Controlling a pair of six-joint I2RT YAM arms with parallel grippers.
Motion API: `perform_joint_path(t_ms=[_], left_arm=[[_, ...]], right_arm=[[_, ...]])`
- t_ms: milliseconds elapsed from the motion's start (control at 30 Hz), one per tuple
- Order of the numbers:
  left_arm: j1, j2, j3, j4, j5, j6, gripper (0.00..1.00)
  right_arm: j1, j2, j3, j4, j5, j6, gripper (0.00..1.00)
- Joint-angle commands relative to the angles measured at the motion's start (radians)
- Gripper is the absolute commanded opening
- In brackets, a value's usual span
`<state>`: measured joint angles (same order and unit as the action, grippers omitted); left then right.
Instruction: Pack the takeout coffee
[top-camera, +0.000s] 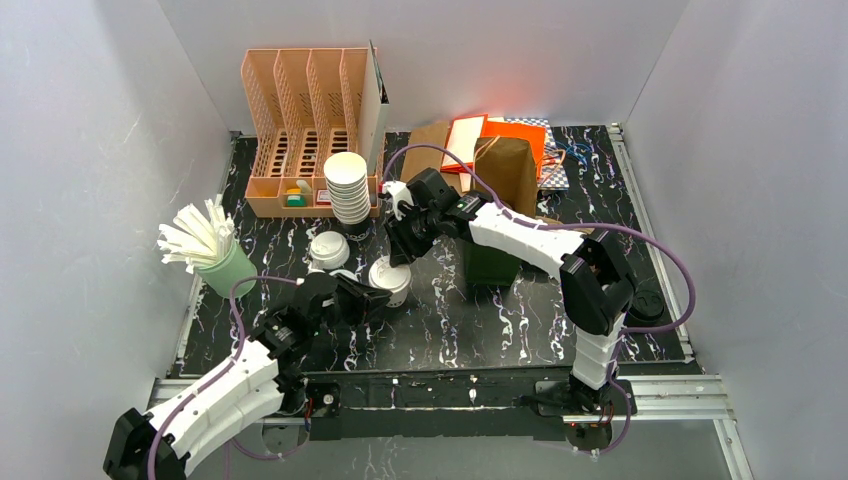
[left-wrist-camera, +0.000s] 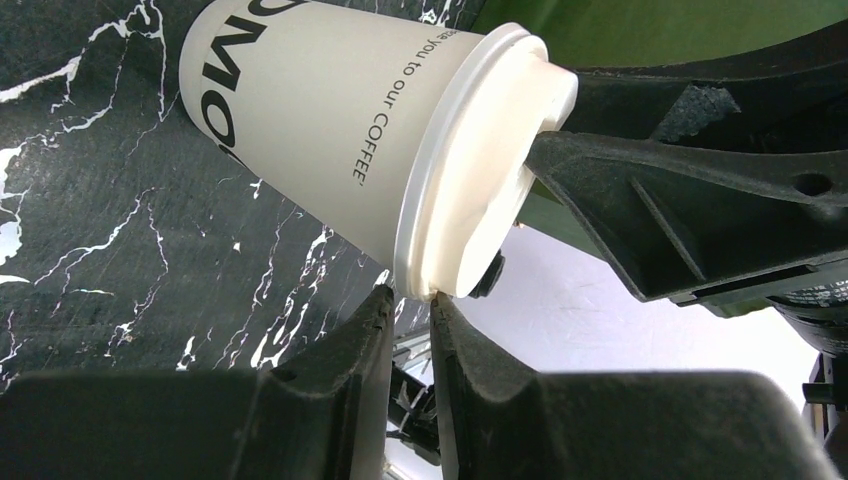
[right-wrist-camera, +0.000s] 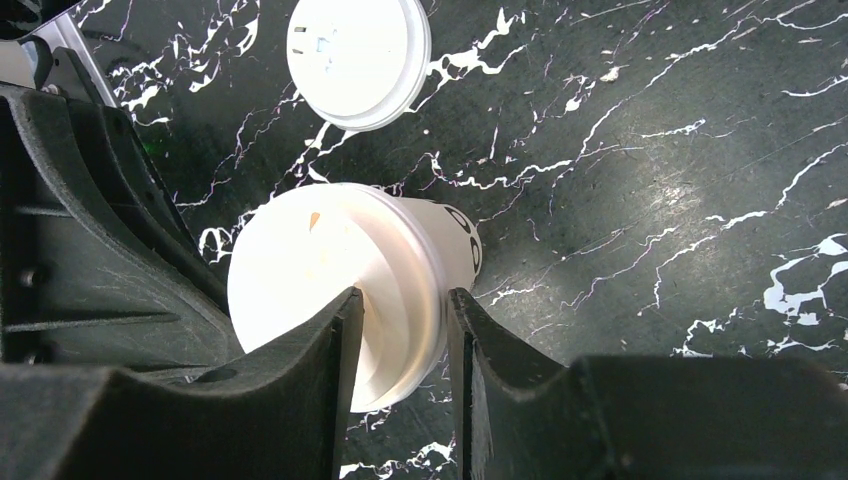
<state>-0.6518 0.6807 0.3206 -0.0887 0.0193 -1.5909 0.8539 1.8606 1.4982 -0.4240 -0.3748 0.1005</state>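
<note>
crowding the takeout coffee (left-wrist-camera: 300, 120), left hand (left-wrist-camera: 411, 302) at rim, right hand (right-wrist-camera: 402, 300) above.

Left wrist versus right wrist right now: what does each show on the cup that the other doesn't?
Left wrist only: the side of the takeout coffee with its COFFEE print, and the tips of the left gripper at the lid's rim. Right wrist only: a loose lid on the table beyond the cup, and the right gripper astride the cup's top. Both: the cup with its lid on, the other arm's gripper close by.
</note>
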Motion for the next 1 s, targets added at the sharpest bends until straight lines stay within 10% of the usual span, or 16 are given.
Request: perform_joint_path(t_ms=[0, 533, 967], left_arm=[[0.015, -0.012, -0.057, -0.072, -0.022, -0.019, 0.18], [0.025, 0.008, -0.136, 0.02, 0.035, -0.044, 0.17], [0.03, 0.173, 0.318, -0.448, -0.005, 0.269, 0.45]], right_arm=[[0.011, 0.021, 0.038, -0.034, -0.02, -0.013, 0.44], [0.011, 0.03, 0.049, -0.046, -0.016, -0.012, 0.44], [0.011, -0.008, 0.151, -0.125, 0.058, 0.036, 0.47]])
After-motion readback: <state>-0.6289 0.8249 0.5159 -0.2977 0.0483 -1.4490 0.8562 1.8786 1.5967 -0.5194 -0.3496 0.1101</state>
